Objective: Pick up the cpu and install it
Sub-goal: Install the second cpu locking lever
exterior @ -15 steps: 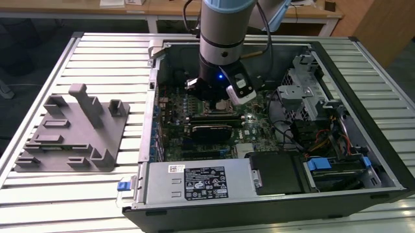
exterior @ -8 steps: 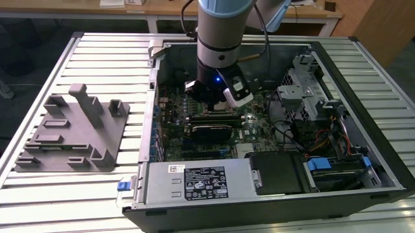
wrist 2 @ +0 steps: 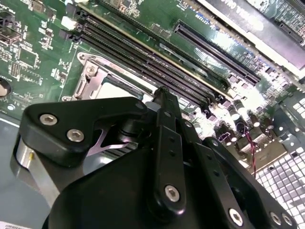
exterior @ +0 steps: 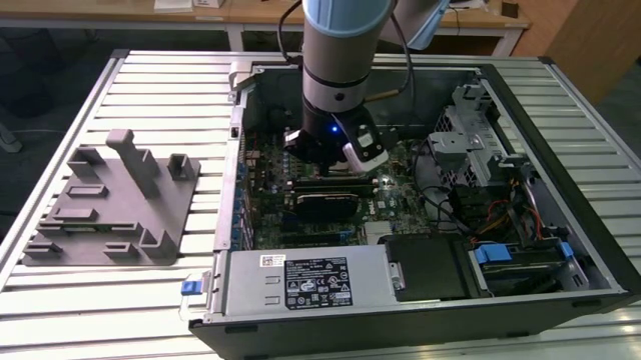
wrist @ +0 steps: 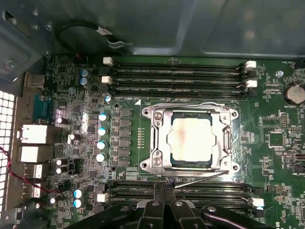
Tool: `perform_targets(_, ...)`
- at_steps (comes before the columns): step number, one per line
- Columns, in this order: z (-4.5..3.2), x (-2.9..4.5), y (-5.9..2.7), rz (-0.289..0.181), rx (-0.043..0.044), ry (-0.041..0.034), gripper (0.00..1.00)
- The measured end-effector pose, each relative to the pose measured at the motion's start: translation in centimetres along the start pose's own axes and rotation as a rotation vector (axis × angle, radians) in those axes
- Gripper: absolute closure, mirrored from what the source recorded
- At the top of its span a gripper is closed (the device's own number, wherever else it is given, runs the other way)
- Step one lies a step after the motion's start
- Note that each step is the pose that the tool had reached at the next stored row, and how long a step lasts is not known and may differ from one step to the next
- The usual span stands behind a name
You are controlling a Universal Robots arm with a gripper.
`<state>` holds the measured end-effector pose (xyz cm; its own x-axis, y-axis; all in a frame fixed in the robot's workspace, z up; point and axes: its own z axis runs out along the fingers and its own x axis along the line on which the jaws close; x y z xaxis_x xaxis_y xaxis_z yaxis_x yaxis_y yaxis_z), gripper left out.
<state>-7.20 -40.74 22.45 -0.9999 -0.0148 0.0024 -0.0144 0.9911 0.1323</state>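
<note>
cpu [wrist: 191,142] seated in socket [wrist: 192,138], rim partly under frame | claw [wrist: 164,202] clenched, empty, at socket's 6 o'clock edge | fingertips in view | case [exterior: 300,319] on bench [exterior: 120,300]

White sticker and black label [exterior: 318,283] with pale print on power supply [exterior: 305,281] top, exterior view: print there, nothing legible. Pale lettering on dark card edge [wrist 2: 238,12], second wrist view: too cropped to make out

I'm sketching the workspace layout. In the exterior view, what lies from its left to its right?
Grey plastic tray with upright posts → open black computer case holding the green motherboard → arm's tool → silver drive cage.
</note>
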Motion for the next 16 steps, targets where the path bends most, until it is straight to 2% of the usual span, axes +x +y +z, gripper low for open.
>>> perform_targets(5, 0.31, 0.27, -0.26, 0.0, -0.0021, -0.0001, 0.89)
perform_targets(8, 0.53, 0.4, -0.4, 0.0, -0.0092, -0.0003, 0.89)
perform_targets(11, 0.73, 0.51, -0.56, 0.0, -0.0305, -0.0007, 0.89)
perform_targets(16, 0.92, 0.59, -1.03, 0.0, -0.079, -0.0014, 0.89)
